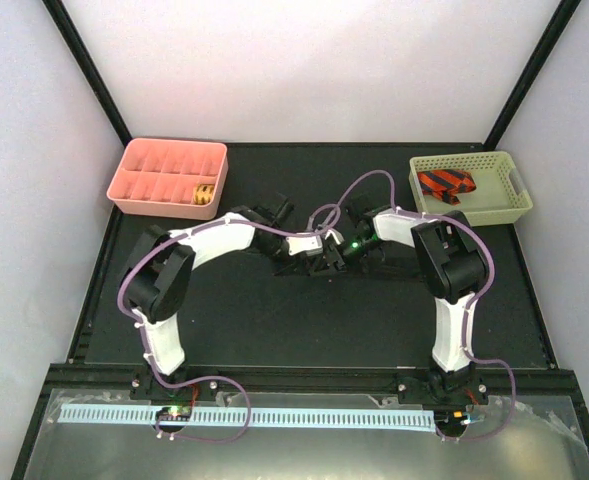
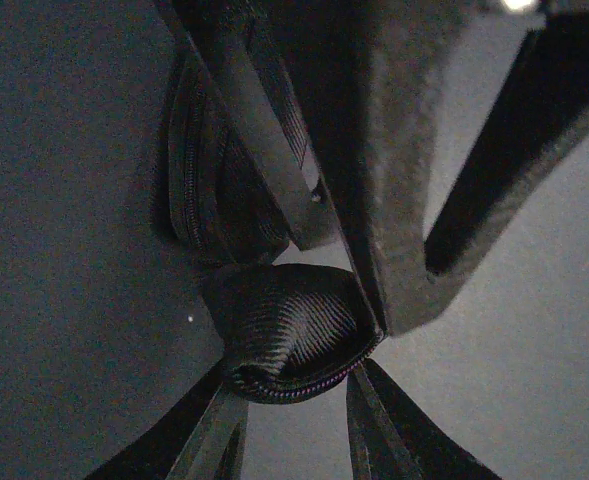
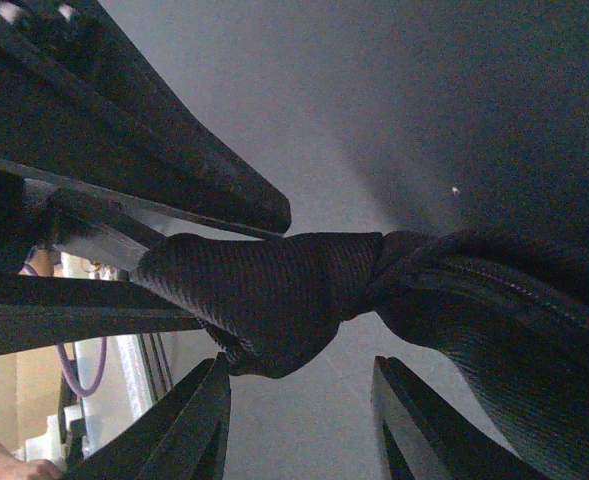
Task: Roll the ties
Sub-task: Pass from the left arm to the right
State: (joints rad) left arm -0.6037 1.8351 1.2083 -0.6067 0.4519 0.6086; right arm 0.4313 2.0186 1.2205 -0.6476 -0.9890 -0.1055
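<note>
Black cloth, soft and limp, the tie (image 2: 289, 340) sits pinched in the left gripper (image 2: 294, 385), the right gripper (image 3: 301, 362) with jaws spread; its thick rolled part seems the safest hold.

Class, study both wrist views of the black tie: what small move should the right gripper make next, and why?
Probably close the right gripper on the black tie just beyond the left gripper, to wind another turn. Its fingers stand apart with the tie's rolled part across the gap between them, while the left gripper pinches one end of the tie and more cloth lies loose beyond it.
</note>
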